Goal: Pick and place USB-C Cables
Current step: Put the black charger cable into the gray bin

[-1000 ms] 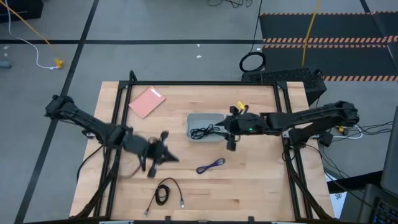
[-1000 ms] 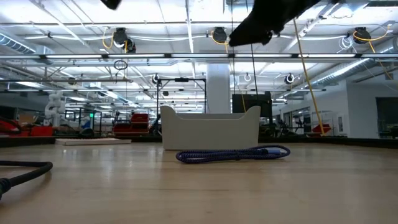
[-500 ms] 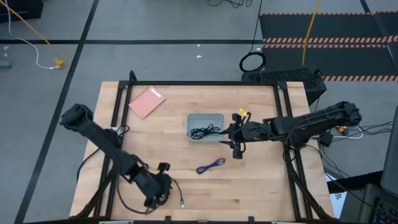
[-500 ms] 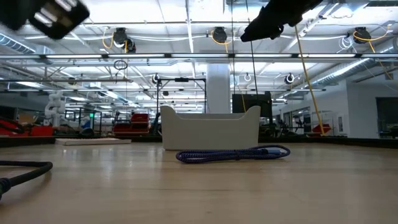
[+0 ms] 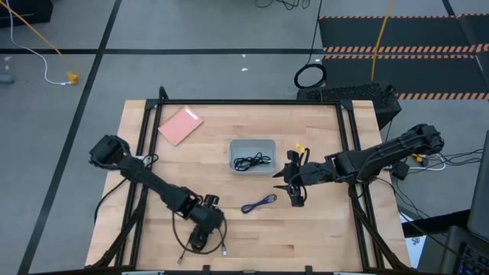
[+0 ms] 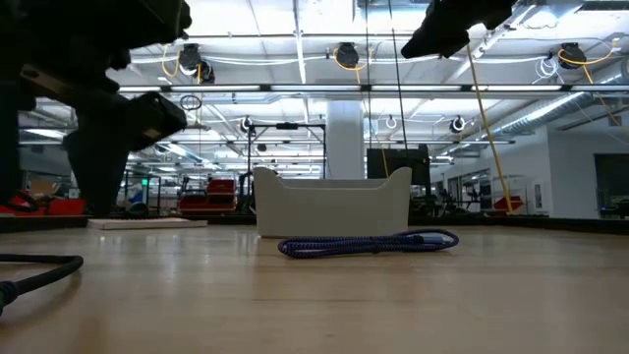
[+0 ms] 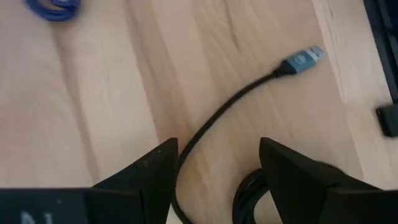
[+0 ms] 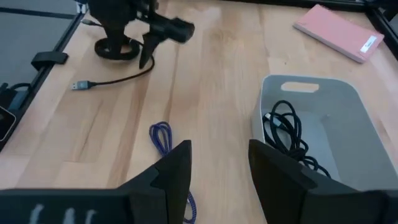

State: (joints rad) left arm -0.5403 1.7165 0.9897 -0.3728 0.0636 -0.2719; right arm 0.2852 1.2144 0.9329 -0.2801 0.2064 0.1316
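Both sets of jaws stand parted with nothing between them. Down by the near edge of the wooden table, the left gripper hangs right over the black USB-C cable, its two dark fingers spread wide on either side of the cable's loose end. From its wrist camera that end runs out across the wood to a silver-grey plug, while the coiled part shows as a dark curve low between the fingers; whether the fingers touch the cable, I cannot tell.

Over on the other side, the right gripper hovers above the table just beside the grey bin, on the bin's right, fingers apart and empty. Inside that bin lies a dark coiled USB-C cable, bunched against one wall.

Between the two grippers, near the right one, the purple-blue USB-C cable lies flat on the bare wood in a loose, long loop; from table height it stretches out in front of the pale bin.

Away at the far left corner of the table sits a flat pink pad, well apart from everything else. On the floor beyond the table lies a thick black cable ring.
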